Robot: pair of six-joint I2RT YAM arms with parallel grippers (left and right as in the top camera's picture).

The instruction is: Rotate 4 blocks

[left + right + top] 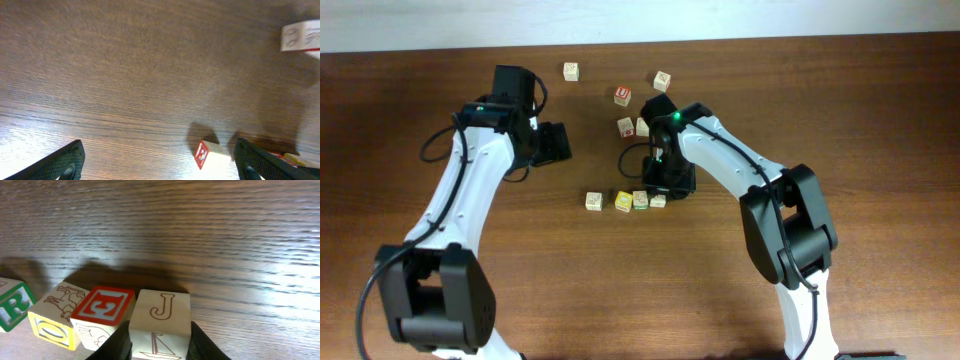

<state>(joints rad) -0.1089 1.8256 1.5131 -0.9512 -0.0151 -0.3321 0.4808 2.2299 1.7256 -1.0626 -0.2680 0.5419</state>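
Right gripper (160,342) is clamped on the J block (161,311), right end of the centre row of blocks (623,201); open table (720,300) lies below. Left gripper (552,143), upper left, has jaws apart. The grip shows only in the right wrist view.

White arm links (455,195), black joints (790,215), green lights (673,117); black left gripper (157,162) and right gripper (160,345).

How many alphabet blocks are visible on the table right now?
9. Front row: leftmost block, yellow block, third block, J block in the right end effector. Behind, adjacent: pale block, its neighbour. Farther back: red-faced block, far-left block, far-right block. The arms may hide others.
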